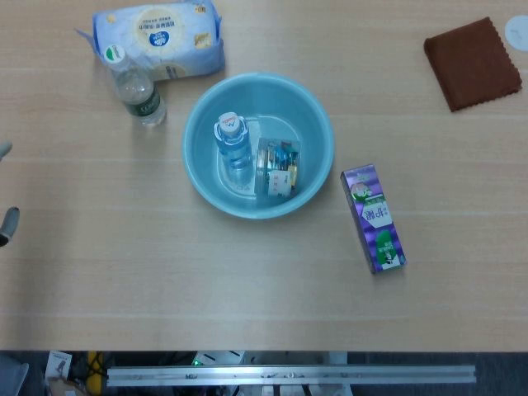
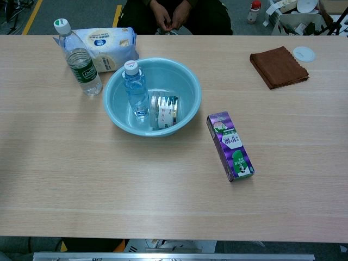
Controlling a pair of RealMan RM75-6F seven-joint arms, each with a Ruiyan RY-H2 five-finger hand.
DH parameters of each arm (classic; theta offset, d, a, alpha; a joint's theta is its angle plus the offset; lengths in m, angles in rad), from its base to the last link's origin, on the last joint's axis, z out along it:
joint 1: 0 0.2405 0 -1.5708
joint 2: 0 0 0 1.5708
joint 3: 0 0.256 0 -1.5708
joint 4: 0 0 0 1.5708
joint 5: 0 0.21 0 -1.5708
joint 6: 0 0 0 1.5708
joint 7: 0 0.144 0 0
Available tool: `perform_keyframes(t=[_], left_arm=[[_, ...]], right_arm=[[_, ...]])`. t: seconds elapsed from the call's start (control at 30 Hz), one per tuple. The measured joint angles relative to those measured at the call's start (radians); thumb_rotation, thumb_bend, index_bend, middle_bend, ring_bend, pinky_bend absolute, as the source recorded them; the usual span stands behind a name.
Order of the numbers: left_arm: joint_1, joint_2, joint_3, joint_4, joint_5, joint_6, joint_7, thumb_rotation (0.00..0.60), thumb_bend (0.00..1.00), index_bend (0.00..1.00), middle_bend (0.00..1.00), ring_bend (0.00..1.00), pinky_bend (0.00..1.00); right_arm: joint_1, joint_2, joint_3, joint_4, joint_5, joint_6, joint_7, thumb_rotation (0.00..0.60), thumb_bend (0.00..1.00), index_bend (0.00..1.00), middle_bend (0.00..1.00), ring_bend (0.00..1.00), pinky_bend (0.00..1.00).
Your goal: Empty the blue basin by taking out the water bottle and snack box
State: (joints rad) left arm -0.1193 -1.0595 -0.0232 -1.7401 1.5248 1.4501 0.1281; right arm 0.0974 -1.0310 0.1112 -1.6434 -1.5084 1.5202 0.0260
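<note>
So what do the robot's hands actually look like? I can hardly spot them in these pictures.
Very little shows. In the head view, only slivers of the left hand peek in at the left edge: slim, rounded grey fingertips, one darker and one paler. No arm, cable, sleeve or marking is visible. The chest view shows neither hand, and the right hand appears nowhere, so its looks cannot be told.

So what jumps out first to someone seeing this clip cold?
The blue basin in mid-table, with a water bottle standing upright in it and a snack box lying beside the bottle. Next, the purple carton flat on the table to the basin's right, and the brown cloth in the far right corner.
</note>
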Motion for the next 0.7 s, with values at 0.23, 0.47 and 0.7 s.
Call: perform_keyframes(t=[0.23,0.47,0.7], left_arm=[[-0.057,0.028,-0.003,-0.06,0.023,-0.083,-0.061,0.6,0.33,0.13,0.21,0.16,0.26],[-0.145,0.048,-0.015,-0.142,0.034,-0.206,-0.201,0.6,0.33,0.13,0.21,0.16,0.26],[-0.257,0.049,-0.038,-0.195,0.025,-0.359,-0.416,0.6,0.32,0.13,0.21,0.16,0.26]], right_arm=[[0.024,0.02,0.03,-0.026,0.021,-0.015,-0.004,0.6,0.03,0.32,0.3,0.32,0.4],[0.051,0.025,0.046,-0.043,0.028,-0.038,-0.026,0.6,0.03,0.32,0.3,0.32,0.4],[0.061,0.022,0.062,-0.039,0.033,-0.029,-0.017,0.6,0.03,0.32,0.3,0.32,0.4]])
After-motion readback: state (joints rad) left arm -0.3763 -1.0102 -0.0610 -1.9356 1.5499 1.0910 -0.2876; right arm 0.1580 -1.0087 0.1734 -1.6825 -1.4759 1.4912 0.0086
